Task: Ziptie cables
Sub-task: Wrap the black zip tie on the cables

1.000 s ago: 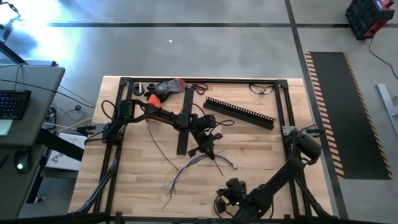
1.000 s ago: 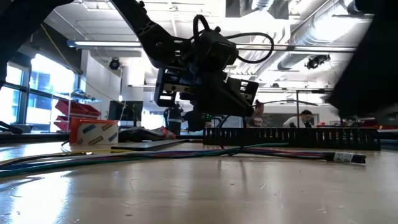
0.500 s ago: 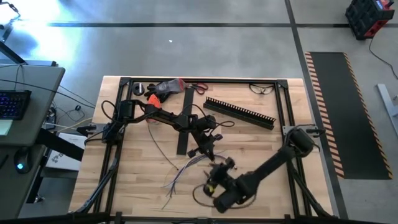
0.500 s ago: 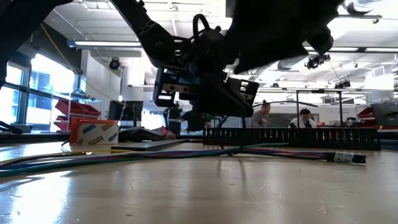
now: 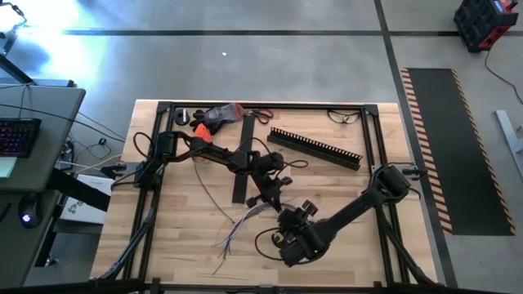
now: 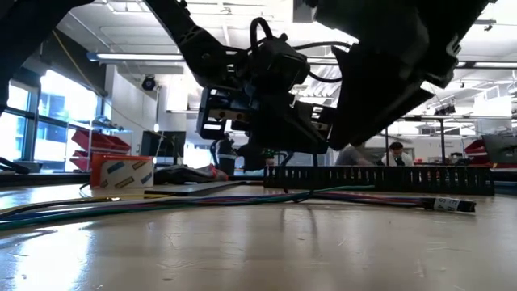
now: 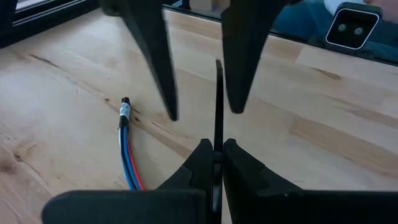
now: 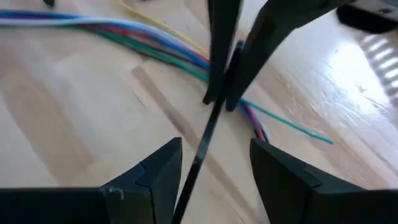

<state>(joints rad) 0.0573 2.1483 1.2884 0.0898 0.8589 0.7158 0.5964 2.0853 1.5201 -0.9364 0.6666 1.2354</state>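
The cables (image 5: 245, 219) lie in a loose mixed-colour bunch on the wooden table, free ends splayed toward the near edge; they also show in the right wrist view (image 8: 155, 37) and low view (image 6: 202, 198). My left gripper (image 5: 274, 198) hangs just above them, shut on a thin black ziptie (image 7: 218, 106). My right gripper (image 8: 214, 146) is open beside it on the near side (image 5: 288, 219). Its fingers stand on either side of the ziptie's free length (image 8: 202, 143); whether they touch it I cannot tell. My left gripper pinches the ziptie between its two fingertips (image 7: 216, 152), slanting down from the far left. The strip sticks straight out ahead of the fingers, along them, clear of the table. The part behind the fingertips shows between the fingers.
A long black comb-toothed channel (image 5: 315, 147) lies at the far right, a flat black strip (image 5: 243, 159) under the left arm. An orange-handled tool (image 5: 214, 116) and glasses (image 5: 343, 116) sit along the far edge. A black frame (image 5: 372, 139) borders the table.
My right gripper has swung from the table's near edge up and toward the left gripper, rolling its wrist as it went. It now stands around the ziptie's free end. The left gripper, ziptie and cables have kept still.
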